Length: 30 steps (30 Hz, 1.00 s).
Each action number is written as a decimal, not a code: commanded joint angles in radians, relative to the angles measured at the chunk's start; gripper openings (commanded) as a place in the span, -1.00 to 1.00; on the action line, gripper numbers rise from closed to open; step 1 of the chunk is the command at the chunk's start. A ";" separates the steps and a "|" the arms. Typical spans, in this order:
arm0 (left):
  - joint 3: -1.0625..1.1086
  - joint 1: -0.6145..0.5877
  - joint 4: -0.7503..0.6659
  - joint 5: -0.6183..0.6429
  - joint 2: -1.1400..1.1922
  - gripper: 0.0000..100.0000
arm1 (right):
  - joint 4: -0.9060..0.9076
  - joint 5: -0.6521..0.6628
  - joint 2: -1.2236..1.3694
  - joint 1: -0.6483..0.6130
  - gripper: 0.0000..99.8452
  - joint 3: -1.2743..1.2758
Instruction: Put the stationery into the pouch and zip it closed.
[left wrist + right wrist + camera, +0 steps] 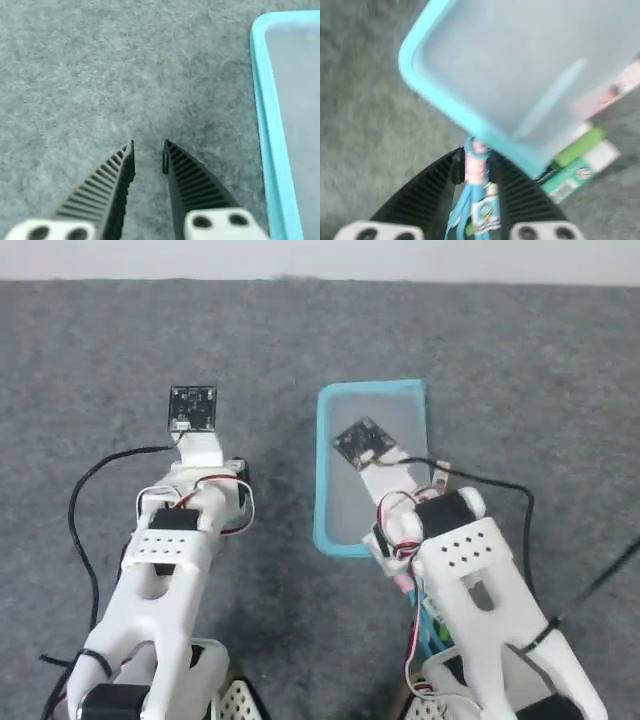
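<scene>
A translucent pouch [365,430] with a teal rim [440,107] lies flat on the grey carpet. My right gripper [474,162] sits at its near edge, slightly open over the zipper pull [476,150], a pink and blue cord with a small tag hanging from it. Green and white stationery [577,162] shows at the pouch's corner; I cannot tell whether it is inside or beneath. My left gripper [148,146] hovers over bare carpet to the left of the pouch rim [267,130], slightly open with nothing between its fingers.
The grey carpet [100,360] stretches out on all sides of the pouch. The right arm's body [470,570] covers the pouch's near right corner. The left arm [185,530] stands a little apart from the pouch. Cables trail beside both arms.
</scene>
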 commanded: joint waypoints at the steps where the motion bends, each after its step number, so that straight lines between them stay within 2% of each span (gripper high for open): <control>1: -0.025 -0.009 0.006 -0.014 -0.005 -0.81 | -0.047 0.025 0.015 -0.064 -0.61 0.075; 9: -0.012 -0.008 0.002 -0.014 -0.005 -0.81 | -0.122 0.032 0.094 0.012 -0.68 0.138; 21: -0.013 -0.003 0.002 -0.014 -0.005 -0.81 | -0.248 0.051 0.360 0.013 -0.70 0.138; 26: -0.013 -0.002 0.002 -0.014 -0.005 -0.81 | -0.259 0.054 0.357 0.013 -1.00 0.138; 28: -0.013 -0.002 0.002 -0.014 -0.005 -0.81 | -0.257 0.058 0.364 0.013 -0.96 0.143; 30: -0.013 -0.002 0.002 -0.014 -0.005 -0.81 | -0.257 0.052 0.355 0.015 -0.99 0.143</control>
